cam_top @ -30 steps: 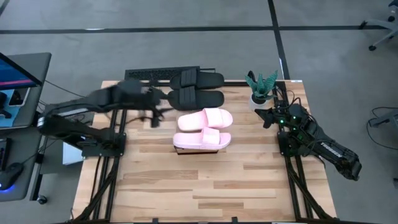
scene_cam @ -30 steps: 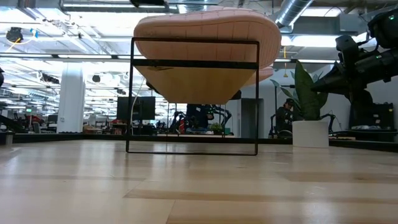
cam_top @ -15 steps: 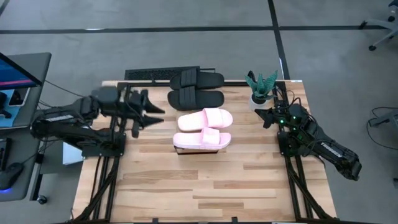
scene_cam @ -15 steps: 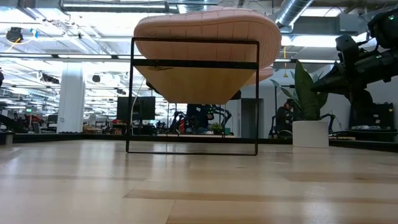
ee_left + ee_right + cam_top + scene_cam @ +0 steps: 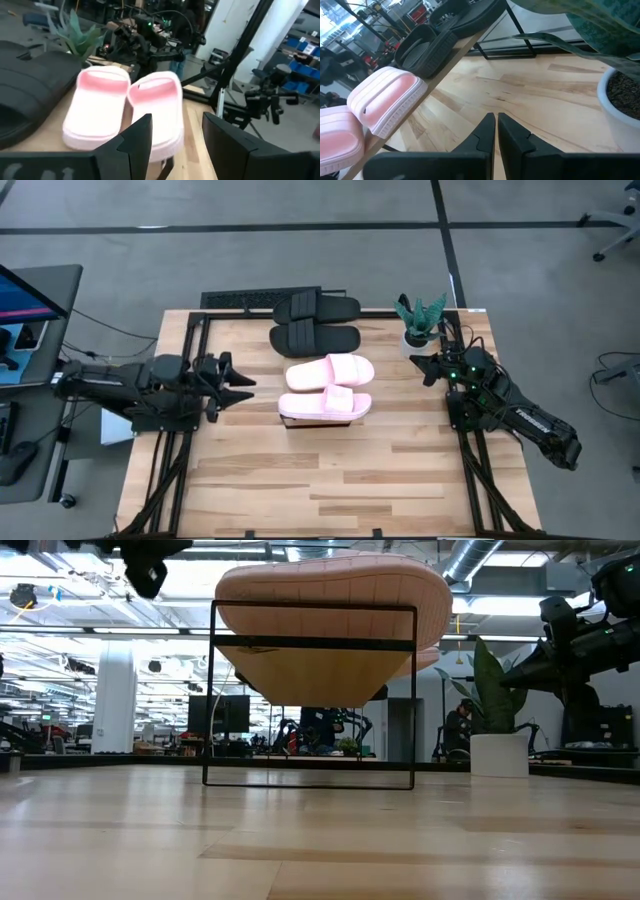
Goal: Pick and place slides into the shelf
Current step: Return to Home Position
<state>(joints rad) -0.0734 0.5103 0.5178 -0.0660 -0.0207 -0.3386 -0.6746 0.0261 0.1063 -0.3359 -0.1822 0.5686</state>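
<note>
my left tool (image 5: 245, 388) hangs released, fingers spread and holding nothing, over the left part of the surface (image 5: 340, 480), apart from the shelf (image 5: 310, 642). my right tool (image 5: 415, 362) waits clenched on nothing near the right edge, just beside the potted plant (image 5: 417, 328). the black slides (image 5: 315, 323) lie on the shelf's far end, the pink slides (image 5: 328, 387) on its near end, each pair side by side.

The matte black pair of slides (image 5: 315, 338) and the pale pink pair of slides (image 5: 330, 371) are set side by side, soles down, in one row along the light wood top of the dark-framed shelf (image 5: 320, 642).
</note>
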